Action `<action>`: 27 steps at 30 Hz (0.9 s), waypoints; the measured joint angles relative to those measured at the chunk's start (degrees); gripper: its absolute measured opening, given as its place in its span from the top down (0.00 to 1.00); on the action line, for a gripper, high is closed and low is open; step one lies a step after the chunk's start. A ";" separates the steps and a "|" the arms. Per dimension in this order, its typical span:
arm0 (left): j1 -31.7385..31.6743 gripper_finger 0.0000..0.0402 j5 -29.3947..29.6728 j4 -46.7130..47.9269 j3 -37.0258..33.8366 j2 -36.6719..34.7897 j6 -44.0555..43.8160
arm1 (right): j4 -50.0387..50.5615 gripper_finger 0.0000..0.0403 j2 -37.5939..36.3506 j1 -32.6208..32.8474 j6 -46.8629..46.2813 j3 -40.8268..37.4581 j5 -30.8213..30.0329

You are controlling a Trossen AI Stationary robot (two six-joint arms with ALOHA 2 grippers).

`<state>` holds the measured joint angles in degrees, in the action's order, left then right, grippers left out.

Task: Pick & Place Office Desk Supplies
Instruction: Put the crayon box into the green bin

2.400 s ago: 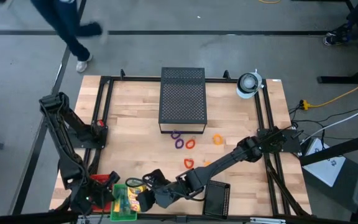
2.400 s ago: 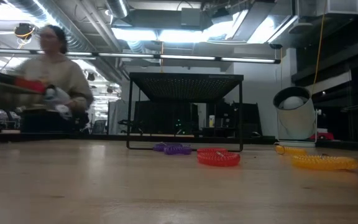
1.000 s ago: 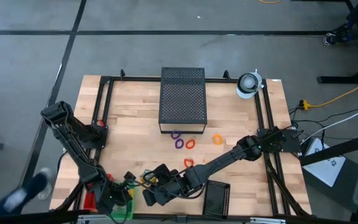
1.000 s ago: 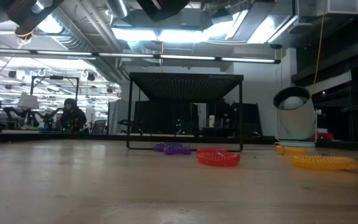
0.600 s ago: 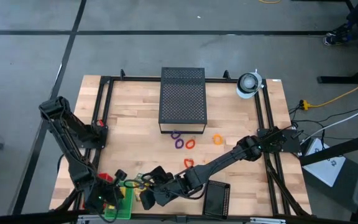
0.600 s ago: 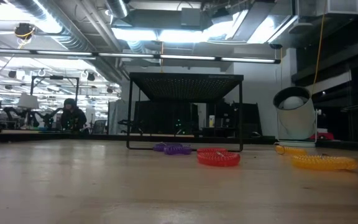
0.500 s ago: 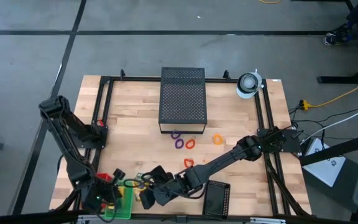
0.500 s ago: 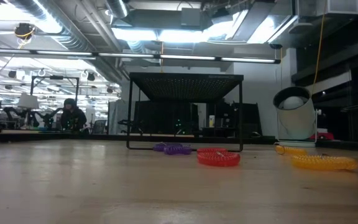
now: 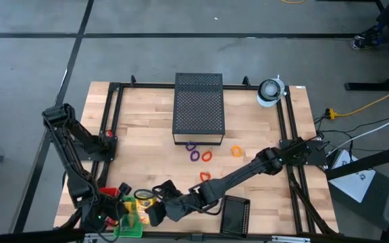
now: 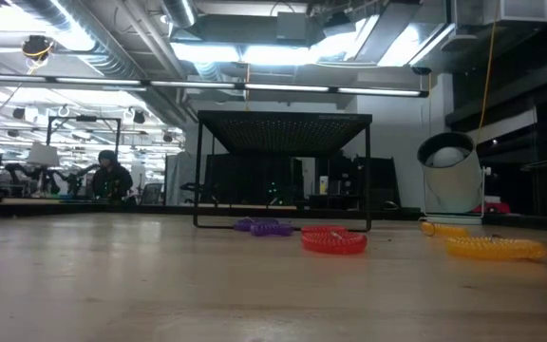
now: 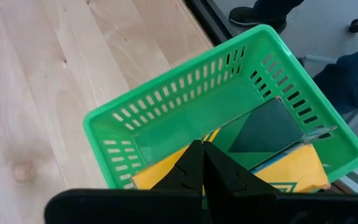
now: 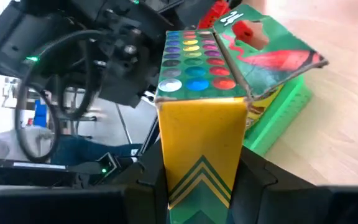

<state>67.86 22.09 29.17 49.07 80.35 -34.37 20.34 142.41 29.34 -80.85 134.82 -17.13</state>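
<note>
Left hand (image 11: 202, 163): clenched on nothing, poised over the green basket (image 11: 166, 121) at the surface's (image 9: 147, 135) near-left corner, probably to steady or tidy its load.
Basket contents: one yellow-and-green crayon box (image 11: 253, 155) lies inside.
Right hand (image 12: 204, 180): grasping a second crayon box (image 12: 201, 137) upright just beside the basket, lid flap open, apparently ready to drop in.
Rings (image 9: 196, 152): loose mid-surface, before the black perforated box (image 9: 198, 108).
Writing: "24" on the held box's open flap, besides a chevron pattern and printed colour dots.

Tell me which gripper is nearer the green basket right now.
Left. The left gripper hangs shut directly over the green basket, above the crayon box lying inside. The right gripper holds a crayon box just beside the basket.
</note>
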 joint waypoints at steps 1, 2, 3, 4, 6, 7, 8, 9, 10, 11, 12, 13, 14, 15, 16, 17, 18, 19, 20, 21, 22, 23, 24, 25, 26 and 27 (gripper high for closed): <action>0.09 1.00 0.19 0.00 -0.01 0.01 0.02 | -0.73 0.72 0.70 -0.04 -0.32 0.00 0.28; 0.13 1.00 0.27 0.00 -0.01 0.01 0.05 | -3.00 0.72 1.75 -0.17 -0.91 0.00 0.83; 0.14 1.00 0.33 0.03 -0.01 0.01 0.05 | -5.68 0.72 2.80 -0.29 -1.12 0.00 1.60; 0.23 1.00 0.35 0.04 -0.01 0.01 0.05 | -6.13 0.72 3.54 -0.31 -1.38 0.00 1.78; 0.37 1.00 0.50 0.05 -0.01 0.01 0.14 | -5.97 0.72 4.68 -0.40 -2.70 -0.03 2.08; 0.39 1.00 0.61 0.09 -0.01 0.01 0.16 | -5.18 0.72 4.79 -0.42 -2.90 -0.12 2.70; 0.50 1.00 0.65 0.21 -0.01 0.01 0.16 | -4.94 0.72 4.79 -0.42 -3.36 -0.13 3.03; 0.62 1.00 0.71 0.24 -0.01 0.01 0.16 | -5.38 0.72 4.78 -0.39 -3.92 -0.13 2.97; 0.72 1.00 0.80 0.28 -0.01 0.01 0.23 | -5.90 0.72 4.69 -0.35 -4.20 -0.12 2.85; 0.82 1.00 0.88 0.28 -0.01 0.01 0.24 | -6.22 0.72 4.59 -0.23 -4.46 -0.06 2.76; 0.85 1.00 0.89 0.26 -0.01 0.01 0.24 | -6.45 0.72 4.57 -0.15 -4.95 -0.02 2.58; 0.85 1.00 0.94 0.26 -0.03 0.01 0.42 | -6.82 0.72 4.57 -0.09 -5.56 -0.04 2.31; 0.85 1.00 1.04 0.26 -0.03 0.01 0.67 | -6.94 0.72 4.57 -0.09 -5.86 -0.04 2.35; 0.85 1.00 1.21 0.24 -0.03 0.01 0.99 | -6.95 0.72 4.57 -0.09 -6.16 -0.04 2.42; 0.85 1.00 1.55 0.26 -0.03 0.03 1.12 | -6.89 0.72 4.58 -0.09 -6.37 -0.04 2.74; 0.85 1.00 1.96 0.26 -0.05 0.05 1.16 | -6.75 0.72 4.57 -0.12 -6.42 -0.04 2.95; 0.85 1.00 2.09 0.26 -0.05 0.05 1.56 | -6.59 0.72 4.57 -0.20 -6.39 -0.04 2.96; 0.83 1.00 2.13 0.26 -0.05 0.05 2.06 | -6.59 0.72 4.58 -0.30 -6.18 -0.04 3.03; 0.73 1.00 2.16 0.26 -0.05 0.05 2.34 | -6.72 0.72 4.59 -0.38 -5.90 -0.04 2.94; 0.65 1.00 2.16 0.26 -0.05 0.05 2.39 | -7.22 0.72 4.59 -0.45 -5.77 -0.04 2.74; 0.65 1.00 2.16 0.26 -0.05 0.05 2.45 | -7.69 0.72 4.59 -0.55 -5.69 -0.04 2.65; 0.65 1.00 2.21 0.26 -0.05 0.05 2.59 | -7.79 0.72 4.60 -0.64 -5.69 -0.04 2.65; 0.63 1.00 2.30 0.26 -0.05 0.05 2.63 | -8.26 0.72 5.17 -0.70 -5.74 0.03 2.74; 0.63 1.00 2.48 0.26 -0.05 0.05 2.77 | -10.12 0.72 5.99 -0.82 -5.94 0.15 3.09; 0.63 1.00 2.69 0.27 -0.07 0.05 2.93 | -10.68 0.72 6.66 -0.97 -5.96 0.07 4.04; 0.53 1.00 3.04 0.25 -0.07 0.06 3.23 | -11.57 0.72 7.65 -1.09 -6.10 -0.04 5.10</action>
<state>68.38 25.13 29.41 48.99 80.41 -31.14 8.78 150.06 28.25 -86.95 134.78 -12.03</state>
